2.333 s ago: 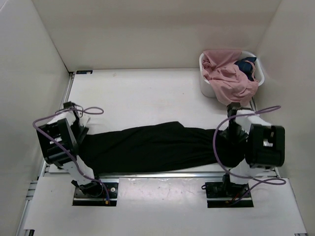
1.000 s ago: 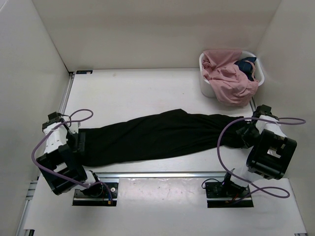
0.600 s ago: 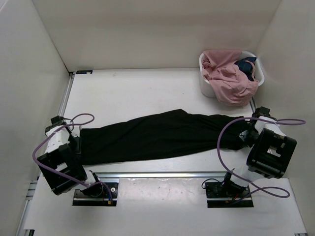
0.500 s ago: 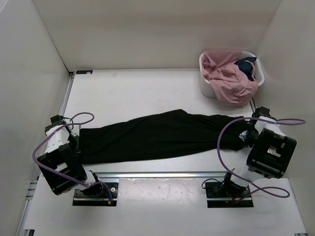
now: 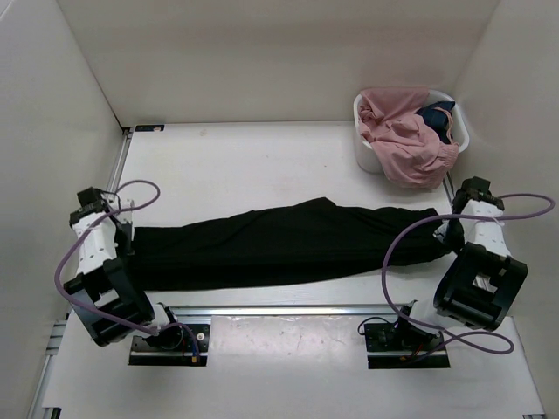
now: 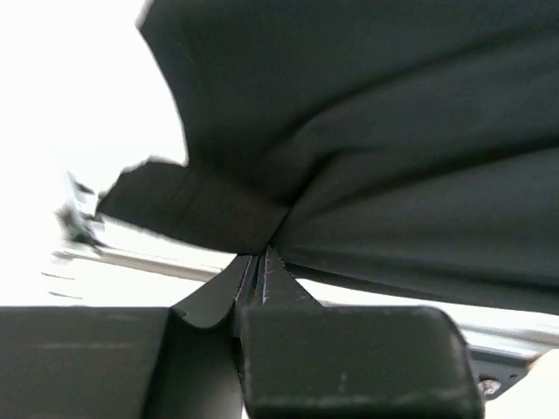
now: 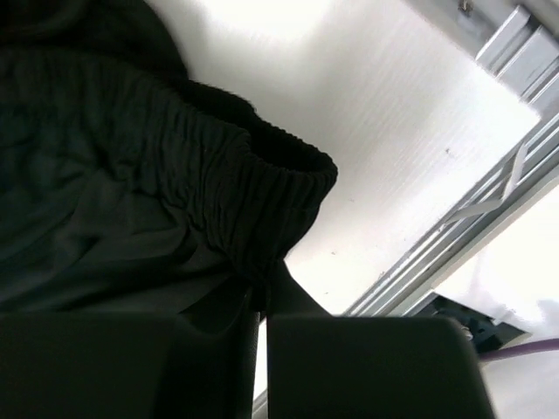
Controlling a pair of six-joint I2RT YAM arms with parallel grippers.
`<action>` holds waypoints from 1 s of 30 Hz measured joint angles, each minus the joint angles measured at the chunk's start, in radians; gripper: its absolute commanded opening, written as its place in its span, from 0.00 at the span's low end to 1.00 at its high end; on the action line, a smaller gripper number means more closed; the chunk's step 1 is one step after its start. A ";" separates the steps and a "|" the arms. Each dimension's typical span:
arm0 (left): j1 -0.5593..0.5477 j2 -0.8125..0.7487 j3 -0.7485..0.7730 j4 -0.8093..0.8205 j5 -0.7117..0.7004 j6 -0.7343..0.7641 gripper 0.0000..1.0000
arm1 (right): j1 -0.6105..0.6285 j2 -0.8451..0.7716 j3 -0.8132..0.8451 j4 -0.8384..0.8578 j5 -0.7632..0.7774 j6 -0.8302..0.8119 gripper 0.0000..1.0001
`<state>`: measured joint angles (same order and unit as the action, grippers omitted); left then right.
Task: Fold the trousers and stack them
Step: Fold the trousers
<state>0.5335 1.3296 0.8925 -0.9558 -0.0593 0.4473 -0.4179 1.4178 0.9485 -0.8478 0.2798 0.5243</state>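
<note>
The black trousers (image 5: pixel 279 243) lie stretched out in front of the white basket (image 5: pixel 365 155), the low-bent left arm's gripper (image 6: pixel 260 262) clamped on their end farthest from it, the right gripper (image 7: pixel 262 298) pinching the gathered waistband nearest it.

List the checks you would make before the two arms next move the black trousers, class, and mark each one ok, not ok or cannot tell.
1. Left end effector shut on the trousers: ok.
2. Right end effector shut on the waistband: ok.
3. Trousers stretched lengthwise between the two arms: ok.
4. Both legs caught in the left grip: cannot tell.
5. Far edge of the trousers straight: not ok, it humps near the middle.
6. Basket holding the pink garment stands apart from the trousers: ok.
</note>
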 measured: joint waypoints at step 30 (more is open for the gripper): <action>-0.068 -0.114 0.191 -0.009 0.133 0.047 0.14 | -0.089 0.055 0.294 -0.103 -0.121 -0.003 0.00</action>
<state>0.4656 1.2160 1.0836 -0.9646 0.0738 0.4946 -0.5068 1.4723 1.2427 -0.9508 0.1589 0.5209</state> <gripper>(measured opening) 0.143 0.014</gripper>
